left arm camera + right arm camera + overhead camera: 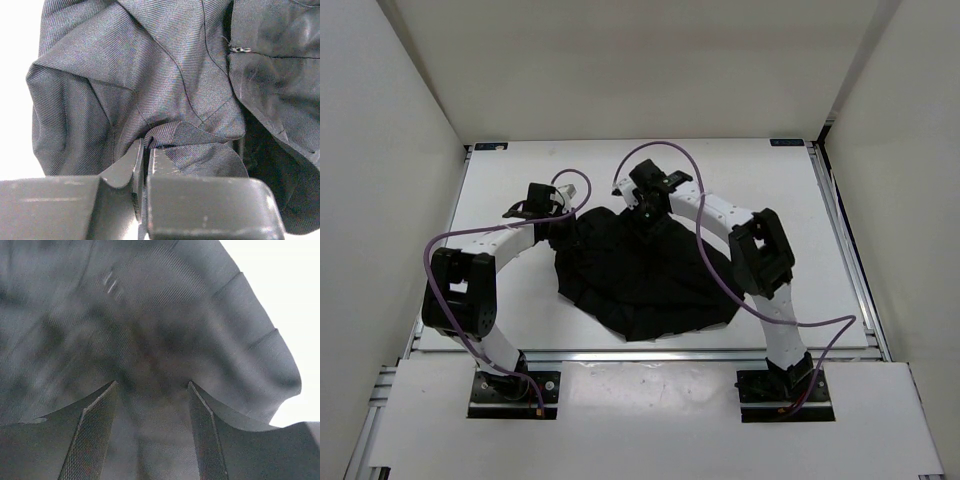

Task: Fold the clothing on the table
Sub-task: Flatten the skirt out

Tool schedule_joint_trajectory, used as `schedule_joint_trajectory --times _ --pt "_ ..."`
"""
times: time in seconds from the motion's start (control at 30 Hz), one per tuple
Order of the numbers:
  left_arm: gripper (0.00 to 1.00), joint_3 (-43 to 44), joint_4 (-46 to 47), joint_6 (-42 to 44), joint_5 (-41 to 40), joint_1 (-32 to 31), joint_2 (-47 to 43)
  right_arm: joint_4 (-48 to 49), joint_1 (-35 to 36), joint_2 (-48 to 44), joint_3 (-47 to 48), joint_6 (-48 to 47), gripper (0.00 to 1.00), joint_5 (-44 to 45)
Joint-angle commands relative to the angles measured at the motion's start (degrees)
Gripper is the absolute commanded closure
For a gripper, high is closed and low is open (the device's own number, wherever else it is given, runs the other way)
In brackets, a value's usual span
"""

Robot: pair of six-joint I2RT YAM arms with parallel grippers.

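Observation:
The clothing is a black fabric garment lying crumpled in the middle of the white table. At its far left corner, my left gripper is shut on a pinched fold of it; the left wrist view shows that fold squeezed between the closed jaws of the left gripper. My right gripper is at the garment's far edge. In the right wrist view the right gripper stands open just over the cloth, with fabric lying loose between its fingers.
Aluminium rails edge the table on the right and along the near side. White walls close in the left, right and back. Purple cables loop above both arms. Bare tabletop shows to the right of the cloth.

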Motion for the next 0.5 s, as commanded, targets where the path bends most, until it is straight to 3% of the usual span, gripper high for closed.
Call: schedule_joint_trajectory --times 0.0,0.2,0.27,0.33,0.47 --pt "1.0 0.36 0.54 0.21 1.19 -0.29 -2.35 -0.72 -2.19 3.99 7.29 0.47 0.37 -2.03" --pt "1.0 -1.57 0.79 0.3 1.8 -0.03 -3.23 1.56 -1.23 8.04 8.26 -0.14 0.43 -1.5" --pt "1.0 -2.19 0.88 -0.4 1.99 0.15 -3.32 0.42 -1.31 9.36 8.7 0.38 0.57 -4.66" --pt "1.0 -2.37 0.97 -0.39 2.24 0.32 -3.84 -0.02 -0.79 8.93 7.83 1.17 1.0 -3.63" --pt "1.0 -2.02 0.8 -0.66 2.69 1.2 -4.19 0.15 -0.61 2.28 2.4 0.82 1.0 0.32"
